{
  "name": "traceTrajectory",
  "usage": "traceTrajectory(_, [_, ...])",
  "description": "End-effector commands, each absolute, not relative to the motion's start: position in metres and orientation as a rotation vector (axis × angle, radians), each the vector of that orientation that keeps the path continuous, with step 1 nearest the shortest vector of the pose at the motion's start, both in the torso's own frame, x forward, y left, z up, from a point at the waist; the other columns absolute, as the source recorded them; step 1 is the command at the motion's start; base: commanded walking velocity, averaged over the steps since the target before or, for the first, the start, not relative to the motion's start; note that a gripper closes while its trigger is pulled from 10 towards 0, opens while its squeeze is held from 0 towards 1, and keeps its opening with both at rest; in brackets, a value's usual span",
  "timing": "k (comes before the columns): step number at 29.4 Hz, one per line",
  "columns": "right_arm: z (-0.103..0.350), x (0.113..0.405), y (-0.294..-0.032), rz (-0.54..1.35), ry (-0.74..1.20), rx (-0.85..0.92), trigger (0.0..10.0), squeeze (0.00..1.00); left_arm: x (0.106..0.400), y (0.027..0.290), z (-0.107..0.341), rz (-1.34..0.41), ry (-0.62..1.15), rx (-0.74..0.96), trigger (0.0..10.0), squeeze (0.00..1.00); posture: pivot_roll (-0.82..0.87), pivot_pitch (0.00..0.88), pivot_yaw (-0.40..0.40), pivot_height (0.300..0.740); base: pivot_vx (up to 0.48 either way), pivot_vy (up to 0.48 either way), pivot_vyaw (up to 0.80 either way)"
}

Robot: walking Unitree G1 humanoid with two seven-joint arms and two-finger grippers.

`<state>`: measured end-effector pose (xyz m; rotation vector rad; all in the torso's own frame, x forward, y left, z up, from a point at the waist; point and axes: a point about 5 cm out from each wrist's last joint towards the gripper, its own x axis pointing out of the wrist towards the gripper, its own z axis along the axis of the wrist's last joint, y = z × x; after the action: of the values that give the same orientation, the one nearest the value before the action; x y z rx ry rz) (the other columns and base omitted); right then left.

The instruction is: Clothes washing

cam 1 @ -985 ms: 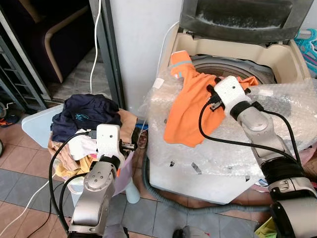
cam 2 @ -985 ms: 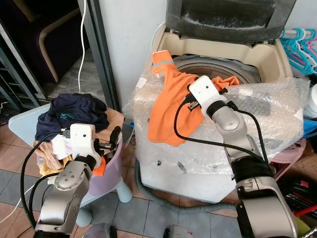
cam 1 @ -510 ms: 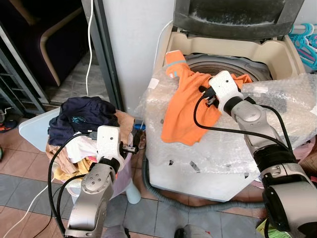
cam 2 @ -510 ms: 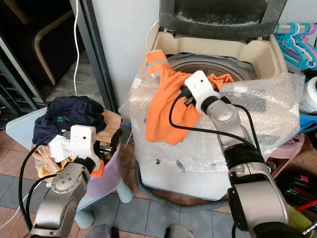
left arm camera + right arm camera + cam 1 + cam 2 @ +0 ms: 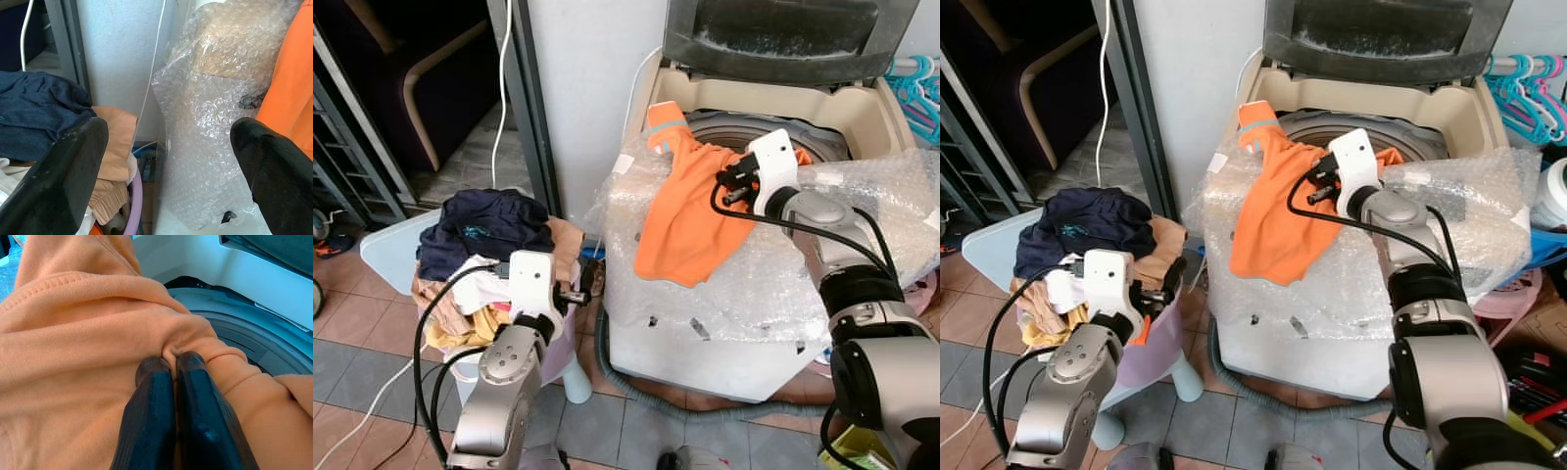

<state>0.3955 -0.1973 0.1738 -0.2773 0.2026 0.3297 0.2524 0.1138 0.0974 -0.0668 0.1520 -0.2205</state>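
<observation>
The right gripper [image 5: 168,363] pinches a fold of the orange shirt [image 5: 680,211], which hangs over the near rim of the washing machine [image 5: 862,103]. The left gripper [image 5: 166,161] is spread wide beside the laundry basket [image 5: 1160,333].

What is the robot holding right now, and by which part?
The right gripper pinches a fold of the orange garment near the washer's tub rim; the left gripper holds nothing.
</observation>
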Motion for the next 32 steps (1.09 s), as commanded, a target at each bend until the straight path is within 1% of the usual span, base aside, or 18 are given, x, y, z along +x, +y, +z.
traceTrajectory(1, [0.199, 0.401, -0.227, 0.155, 0.143, -0.304, 0.0, 0.00, 0.254, 0.117, 0.097, -0.203, 0.151, -0.063, 10.0, 0.00, -0.04, 0.023, 0.003, 0.740, 0.000, 0.000, 0.00])
traceTrajectory(6, [0.267, 0.409, -0.242, 0.022, -0.106, -0.287, 0.0, 0.00, 0.254, 0.117, 0.095, -0.196, 0.153, -0.063, 10.0, 0.00, -0.04, 0.020, -0.001, 0.740, 0.000, 0.000, 0.00])
traceTrajectory(7, [0.295, 0.408, -0.249, -0.043, -0.216, -0.267, 0.0, 0.00, 0.254, 0.117, 0.095, -0.195, 0.153, -0.064, 10.0, 0.00, -0.04, 0.020, -0.001, 0.740, 0.000, 0.000, 0.00])
traceTrajectory(9, [0.323, 0.404, -0.260, -0.136, -0.321, -0.290, 0.0, 0.00, 0.255, 0.117, 0.095, -0.190, 0.150, -0.065, 10.0, 0.00, -0.04, 0.017, -0.002, 0.740, 0.000, 0.000, 0.00])
traceTrajectory(11, [0.329, 0.403, -0.262, -0.157, -0.344, -0.299, 0.0, 0.00, 0.256, 0.117, 0.095, -0.188, 0.149, -0.066, 10.0, 0.00, -0.04, 0.017, -0.002, 0.740, 0.000, 0.000, 0.00])
traceTrajectory(12, [0.323, 0.404, -0.261, -0.163, -0.301, -0.383, 1.3, 0.00, 0.256, 0.117, 0.095, -0.186, 0.149, -0.066, 10.0, 0.00, -0.05, 0.016, -0.005, 0.740, 0.000, 0.000, 0.00])
traceTrajectory(13, [0.317, 0.406, -0.259, -0.143, -0.270, -0.405, 10.0, 0.00, 0.256, 0.116, 0.095, -0.185, 0.149, -0.066, 10.0, 0.00, -0.05, 0.015, -0.005, 0.740, 0.000, 0.000, 0.00])
traceTrajectory(15, [0.304, 0.408, -0.254, -0.086, -0.230, -0.393, 10.0, 0.00, 0.256, 0.116, 0.095, -0.184, 0.148, -0.067, 10.0, 0.00, -0.05, 0.016, -0.005, 0.740, 0.000, 0.000, 0.00])
traceTrajectory(16, [0.284, 0.409, -0.248, -0.018, -0.183, -0.394, 10.0, 1.00, 0.257, 0.115, 0.095, -0.182, 0.148, -0.069, 10.0, 0.00, -0.05, 0.019, -0.001, 0.740, 0.000, 0.000, 0.00])
traceTrajectory(18, [0.270, 0.408, -0.242, 0.032, -0.160, -0.408, 10.0, 1.00, 0.257, 0.115, 0.095, -0.182, 0.148, -0.069, 10.0, 0.00, -0.05, 0.019, -0.001, 0.740, 0.000, 0.000, 0.00])
traceTrajectory(19, [0.261, 0.408, -0.236, 0.073, -0.153, -0.463, 10.0, 1.00, 0.257, 0.114, 0.094, -0.184, 0.149, -0.069, 10.0, 0.00, -0.06, 0.020, 0.007, 0.740, 0.000, 0.000, 0.00])
traceTrajectory(20, [0.261, 0.408, -0.236, 0.073, -0.153, -0.463, 10.0, 1.00, 0.257, 0.114, 0.094, -0.184, 0.149, -0.069, 10.0, 0.00, -0.06, 0.020, 0.007, 0.740, 0.000, 0.000, 0.00])
traceTrajectory(23, [0.243, 0.404, -0.220, 0.194, -0.168, -0.504, 10.0, 1.00, 0.258, 0.115, 0.093, -0.194, 0.157, -0.062, 10.0, 0.00, -0.08, 0.018, 0.024, 0.740, 0.000, 0.000, 0.00])
traceTrajectory(24, [0.240, 0.400, -0.212, 0.249, -0.215, -0.520, 10.0, 1.00, 0.259, 0.115, 0.092, -0.199, 0.158, -0.059, 10.0, 0.00, -0.09, 0.017, 0.029, 0.740, 0.000, 0.000, 0.00])
traceTrajectory(26, [0.242, 0.394, -0.206, 0.279, -0.290, -0.559, 10.0, 1.00, 0.260, 0.114, 0.092, -0.208, 0.159, -0.064, 10.0, 0.00, -0.09, 0.016, 0.028, 0.740, 0.000, 0.000, 0.00])
traceTrajectory(27, [0.243, 0.382, -0.198, 0.307, -0.404, -0.619, 10.0, 1.00, 0.261, 0.112, 0.093, -0.215, 0.156, -0.075, 10.0, 0.00, -0.10, 0.011, 0.025, 0.740, 0.000, 0.000, 0.00])
traceTrajectory(29, [0.242, 0.370, -0.192, 0.324, -0.478, -0.626, 10.0, 1.00, 0.261, 0.112, 0.092, -0.207, 0.156, -0.071, 10.0, 0.00, -0.10, 0.004, 0.022, 0.740, 0.000, 0.000, 0.00])
traceTrajectory(32, [0.236, 0.353, -0.188, 0.312, -0.521, -0.604, 10.0, 1.00, 0.260, 0.112, 0.091, -0.199, 0.157, -0.070, 10.0, 0.00, -0.10, 0.001, 0.020, 0.740, 0.000, 0.000, 0.00])
